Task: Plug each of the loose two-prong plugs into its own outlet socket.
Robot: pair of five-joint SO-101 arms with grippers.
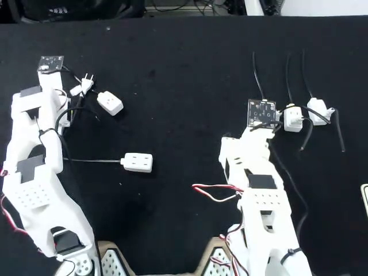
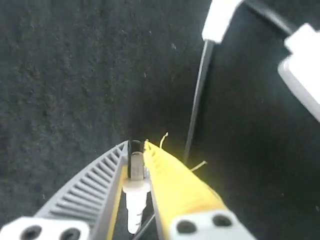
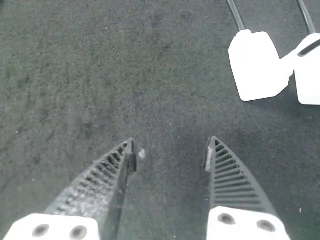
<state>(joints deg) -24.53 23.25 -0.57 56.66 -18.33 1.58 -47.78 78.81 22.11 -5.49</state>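
A loose two-prong plug (image 1: 86,84) lies at the far left of the black mat, next to a small white outlet socket (image 1: 109,102). A second white socket (image 1: 138,162) lies nearer the front, on a thin black cord. My left gripper (image 2: 135,147) is shut on a white plug with metal prongs. Beyond it lie a white plug body (image 2: 219,20) and a socket (image 2: 302,70). My right gripper (image 3: 172,150) hangs open over bare mat, short of two white sockets (image 3: 255,65) (image 3: 310,70). From above, those two sockets (image 1: 293,118) (image 1: 318,109) have black cords attached.
Black cords (image 1: 302,138) trail from the right-hand sockets towards the mat's right side. Red and white wires (image 1: 215,192) loop beside the right arm (image 1: 259,172). The left arm (image 1: 34,144) stands along the mat's left edge. The mat's middle (image 1: 184,103) is bare.
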